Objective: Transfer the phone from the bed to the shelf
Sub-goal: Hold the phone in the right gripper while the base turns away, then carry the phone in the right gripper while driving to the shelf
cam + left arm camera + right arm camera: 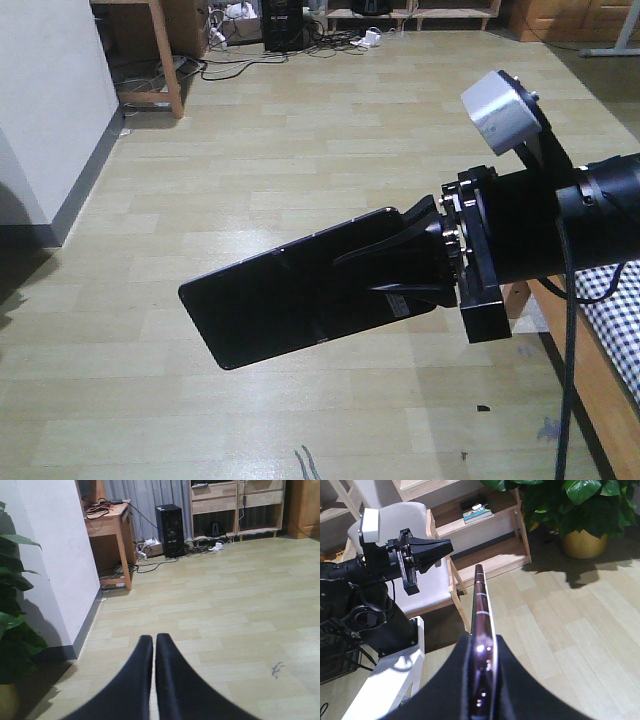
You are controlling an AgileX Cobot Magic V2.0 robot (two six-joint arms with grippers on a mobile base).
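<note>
Now, with the right gripper clamping the phone and the left gripper closed empty, we should carry it level and slowly to the far shelf.

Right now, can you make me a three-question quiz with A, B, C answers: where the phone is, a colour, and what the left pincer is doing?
1. Where is the phone?
A) under a pillow
B) in the right pincer, above the floor
C) inside a drawer

2. What colour is the flowerpot?
A) blue
B) white
C) yellow

3. How is the left pincer?
A) shut, holding nothing
B) wide open
C) shut on the phone

Answers:
1 B: the front view shows the phone clamped in the right pincer over bare floor.
2 C: the right wrist view shows a yellow flowerpot.
3 A: its fingers meet with nothing between them.
</note>
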